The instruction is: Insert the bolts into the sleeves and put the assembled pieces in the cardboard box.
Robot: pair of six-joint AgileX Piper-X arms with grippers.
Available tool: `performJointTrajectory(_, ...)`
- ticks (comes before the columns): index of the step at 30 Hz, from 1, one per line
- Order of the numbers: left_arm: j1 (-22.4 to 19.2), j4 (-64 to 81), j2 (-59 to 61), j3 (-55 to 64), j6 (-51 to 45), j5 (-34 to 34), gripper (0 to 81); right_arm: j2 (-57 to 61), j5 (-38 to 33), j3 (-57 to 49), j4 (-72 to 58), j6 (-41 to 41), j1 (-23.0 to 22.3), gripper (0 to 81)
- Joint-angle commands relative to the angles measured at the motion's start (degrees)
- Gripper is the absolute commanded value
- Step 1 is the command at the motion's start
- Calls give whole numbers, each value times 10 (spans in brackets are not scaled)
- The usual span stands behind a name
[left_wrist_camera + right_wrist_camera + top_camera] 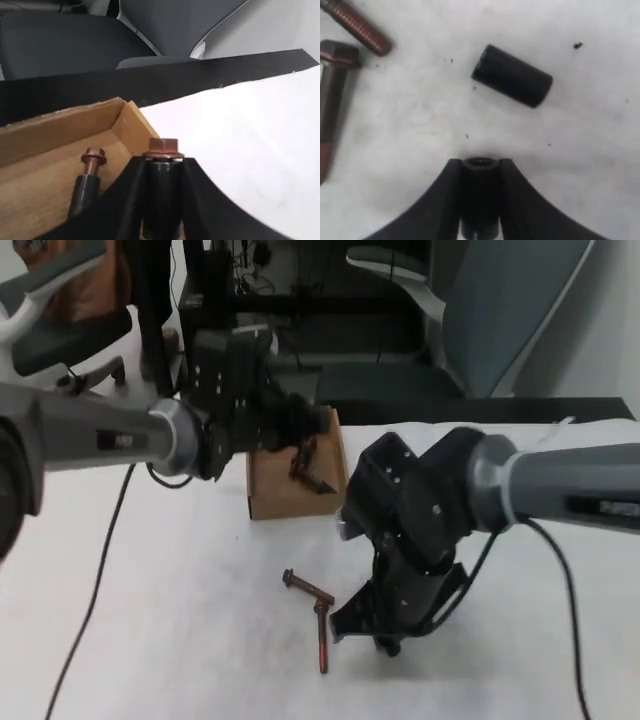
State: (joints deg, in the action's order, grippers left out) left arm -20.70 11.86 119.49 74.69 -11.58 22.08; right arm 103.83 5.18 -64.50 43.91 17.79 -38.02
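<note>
My left gripper hangs over the cardboard box, shut on a black sleeve with a copper bolt in it. A second assembled piece lies inside the box. In the high view the left gripper is above the box. My right gripper is low over the white table, shut on a bare black sleeve. Another loose sleeve lies just ahead of it. Two loose bolts lie on the table beside the right gripper.
The bench is covered in white cloth. A black cable runs across its left side. Office chairs stand behind the bench's far edge.
</note>
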Motion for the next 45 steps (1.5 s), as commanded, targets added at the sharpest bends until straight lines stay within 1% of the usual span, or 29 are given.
performJointTrajectory(1, 1, 4, 2, 9, -11, 24, 466, -55, 1, -3, 7, -17, 2, 6)
performJointTrajectory(2, 1, 4, -1, 9, -27, 32, 595, -67, 1, -3, 12, -20, 2, 6)
performJointTrajectory(3, 1, 4, -5, 9, -51, 37, 700, -83, 1, -3, 20, -27, 2, 6)
performJointTrajectory(6, 6, -27, -27, 9, -106, 56, 700, -127, 34, -3, 49, -38, 2, 6)
performJointTrajectory(9, 11, -90, -75, 9, -100, 82, 700, -168, 52, 3, 74, -50, 2, 6)
performJointTrajectory(11, 13, -173, -116, 9, -81, 99, 700, -191, 53, 11, 80, -52, 2, 6)
performJointTrajectory(12, 11, -228, -131, 9, -64, 89, 700, -205, 53, 17, 79, -52, 2, 6)
performJointTrajectory(13, 6, -288, -150, 9, -59, 54, 690, -214, 53, 21, 79, -52, 2, 6)
performJointTrajectory(14, -1, -345, -164, 9, -50, 13, 662, -223, 53, 24, 81, -52, 2, 6)
performJointTrajectory(16, -17, -441, -181, 9, -53, -60, 657, -234, 53, 25, 85, -52, 2, 6)
performJointTrajectory(18, -39, -501, -187, 9, -77, -94, 657, -243, 53, 25, 86, -54, 2, 6)
performJointTrajectory(20, -62, -525, -187, 7, -109, -121, 657, -248, 53, 25, 86, -54, 2, 6)
performJointTrajectory(24, -102, -526, -187, -18, -156, -200, 652, -258, 29, 25, 96, -54, 2, 6)
performJointTrajectory(26, -113, -528, -187, -37, -181, -236, 627, -270, 17, 25, 99, -57, 2, 6)
performJointTrajectory(29, -115, -531, -187, -66, -229, -232, 596, -294, 14, 25, 102, -72, 2, 6)
performJointTrajectory(33, -115, -528, -187, -101, -282, -228, 596, -322, 14, 25, 102, -88, 2, 6)
performJointTrajectory(36, -115, -492, -187, -120, -306, -228, 596, -337, 14, 25, 102, -93, 2, 6)
performJointTrajectory(42, -115, -414, -175, -124, -370, -216, 596, -348, 6, 25, 103, -108, 2, 6)
performJointTrajectory(45, -115, -406, -166, -124, -401, -212, 582, -349, -17, 25, 103, -110, 2, 6)
